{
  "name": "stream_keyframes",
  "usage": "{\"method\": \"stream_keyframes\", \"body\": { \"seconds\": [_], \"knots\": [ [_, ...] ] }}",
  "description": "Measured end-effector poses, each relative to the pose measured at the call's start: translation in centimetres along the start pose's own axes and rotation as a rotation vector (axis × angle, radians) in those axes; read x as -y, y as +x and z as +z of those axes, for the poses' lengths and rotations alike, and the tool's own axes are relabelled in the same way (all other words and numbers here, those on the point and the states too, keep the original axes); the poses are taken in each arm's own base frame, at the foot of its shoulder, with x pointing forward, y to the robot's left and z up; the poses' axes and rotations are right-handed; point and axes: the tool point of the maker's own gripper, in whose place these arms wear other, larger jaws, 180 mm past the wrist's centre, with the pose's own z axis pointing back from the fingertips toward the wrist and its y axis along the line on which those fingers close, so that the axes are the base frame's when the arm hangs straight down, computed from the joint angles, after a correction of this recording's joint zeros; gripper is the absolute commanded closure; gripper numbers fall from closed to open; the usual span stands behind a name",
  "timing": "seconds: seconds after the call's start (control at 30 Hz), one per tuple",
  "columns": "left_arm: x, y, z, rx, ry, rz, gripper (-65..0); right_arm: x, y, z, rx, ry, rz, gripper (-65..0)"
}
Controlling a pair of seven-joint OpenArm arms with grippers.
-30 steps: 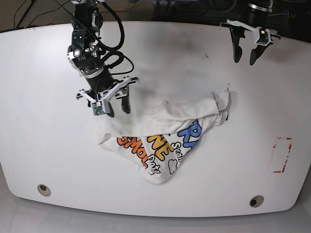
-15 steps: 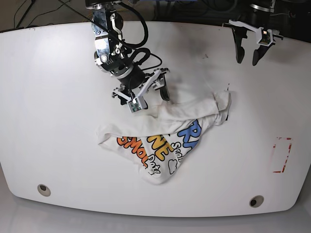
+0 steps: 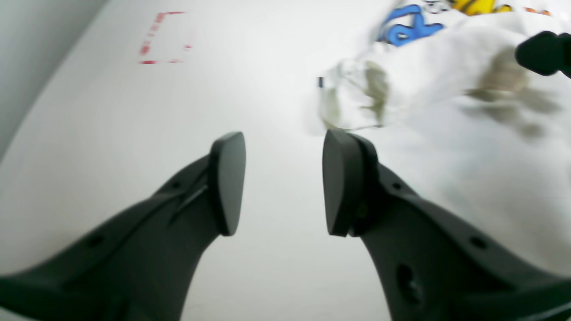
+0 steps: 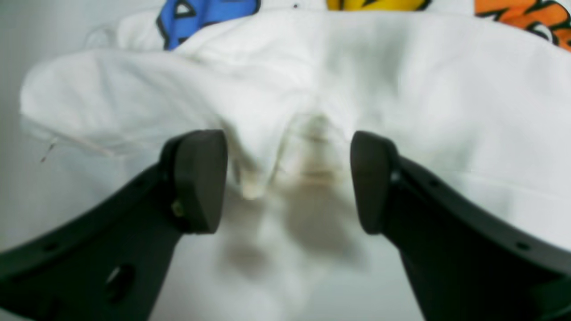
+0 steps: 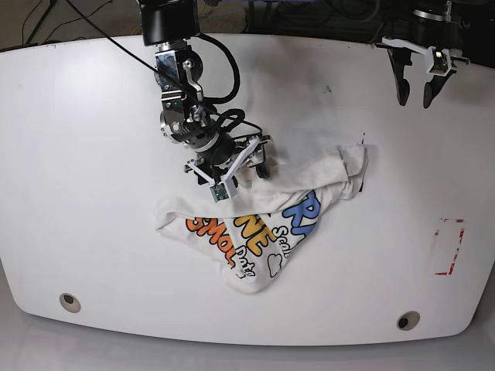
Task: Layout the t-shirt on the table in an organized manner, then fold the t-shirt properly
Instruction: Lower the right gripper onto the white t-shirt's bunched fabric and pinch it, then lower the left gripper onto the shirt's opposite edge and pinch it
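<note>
T-shirt (image 5: 263,220) crumpled at centre of the white table (image 5: 77,193), print partly showing. Right gripper (image 5: 241,168) lowered at a white fold along its far edge, jaws apart, clamped on nothing. Left gripper (image 5: 416,81) at the table's far corner, jaws apart, empty.

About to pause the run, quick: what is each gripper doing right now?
Left gripper: open, empty, above bare table.
Right gripper: open, holding nothing, over the t-shirt.
</note>
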Motion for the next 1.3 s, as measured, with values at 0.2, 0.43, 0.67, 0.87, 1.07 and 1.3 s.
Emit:
{"method": "stream_keyframes", "body": {
  "seconds": [0.2,0.43,0.67,0.87,1.07,1.3],
  "knots": [
    [-0.1,0.0,0.0,0.0,0.003,-0.001,-26.9,-1.1,-0.7,-0.3,-0.021,0.017,0.02,-40.6],
    [-0.1,0.0,0.0,-0.001,0.004,0.0,-26.9,-4.4,-0.9,-0.9,-0.029,0.096,0.036,-40.6],
    [-0.1,0.0,0.0,-0.001,0.005,0.0,-26.9,-4.0,-1.7,-1.7,-0.06,0.091,0.032,-38.4],
    [-0.1,0.0,0.0,-0.001,0.005,0.001,-26.9,-3.6,-1.7,-2.6,-0.047,0.082,0.023,-32.5],
    [-0.1,0.0,0.0,-0.001,0.005,0.001,-26.9,-3.8,-1.6,-2.5,-0.038,0.091,0.02,-15.2],
    [-0.1,-0.2,0.0,-0.005,0.006,0.001,-27.1,-4.4,0.2,-1.0,0.03,0.085,0.038,0.0]
  ]
}}
